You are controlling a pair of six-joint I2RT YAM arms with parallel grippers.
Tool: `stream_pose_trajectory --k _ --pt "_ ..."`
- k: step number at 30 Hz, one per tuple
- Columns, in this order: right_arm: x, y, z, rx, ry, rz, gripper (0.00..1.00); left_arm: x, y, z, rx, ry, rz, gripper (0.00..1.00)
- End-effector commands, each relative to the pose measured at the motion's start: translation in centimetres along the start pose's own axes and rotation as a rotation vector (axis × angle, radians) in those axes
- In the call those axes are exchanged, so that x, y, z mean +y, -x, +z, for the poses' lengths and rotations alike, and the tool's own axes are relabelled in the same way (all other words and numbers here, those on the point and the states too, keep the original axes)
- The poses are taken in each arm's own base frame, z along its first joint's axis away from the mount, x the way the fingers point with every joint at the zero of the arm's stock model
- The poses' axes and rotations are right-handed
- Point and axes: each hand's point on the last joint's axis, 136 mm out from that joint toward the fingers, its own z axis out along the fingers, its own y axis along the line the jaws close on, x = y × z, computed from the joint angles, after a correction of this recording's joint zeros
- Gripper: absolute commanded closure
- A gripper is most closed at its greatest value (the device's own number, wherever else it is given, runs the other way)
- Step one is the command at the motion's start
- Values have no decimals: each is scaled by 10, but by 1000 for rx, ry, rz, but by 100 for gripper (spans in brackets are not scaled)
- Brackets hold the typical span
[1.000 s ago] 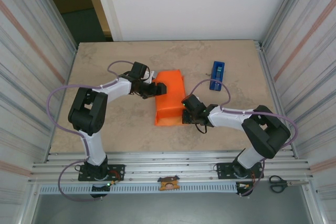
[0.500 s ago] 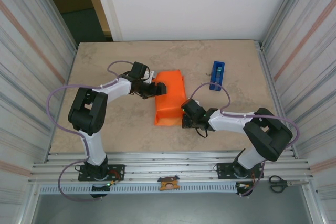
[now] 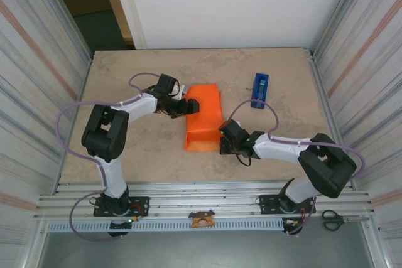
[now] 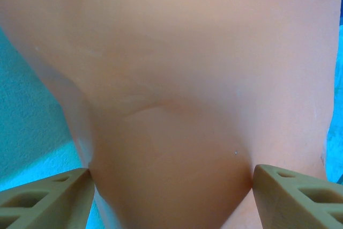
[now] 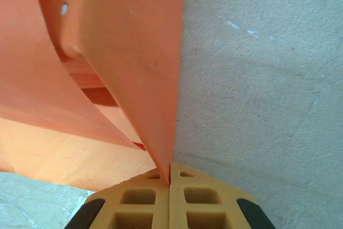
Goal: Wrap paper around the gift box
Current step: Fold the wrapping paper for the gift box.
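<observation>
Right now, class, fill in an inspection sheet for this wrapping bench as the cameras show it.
Surface: beige stone-patterned table.
Job's things: the paper folded up like a tent mid-table; a darker red edge beneath it is probably the gift box.
Clutter: blue tape dispenser beyond the right arm; scissors on the front rail.
Grippers: right gripper shut on the paper's near right edge; left gripper with jaws wide, paper bulging between and touching both fingers, grip uncertain.
Cables: purple cables looping along both arms, off the paper.
Surroundings: ribbed metal walls either side, white panel behind.
</observation>
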Motion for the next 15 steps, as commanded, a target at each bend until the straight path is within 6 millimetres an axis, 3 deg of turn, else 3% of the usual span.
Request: stream_pose_trajectory --k 1,6,9,12,15 --pt "2 -4 -7 12 20 -32 78 -4 1 -4 9 -15 1 22" --pt "6 12 -34 -57 60 -34 63 -6 1 -6 7 -17 6 22" --pt "15 28 -53 -102 169 -17 54 -8 2 -6 8 -25 9 22" --pt "29 50 -64 -88 364 57 45 -11 5 -9 -2 -30 18 21" --pt "32 72 -63 -38 437 107 30 -16 11 -12 -12 -35 34 19"
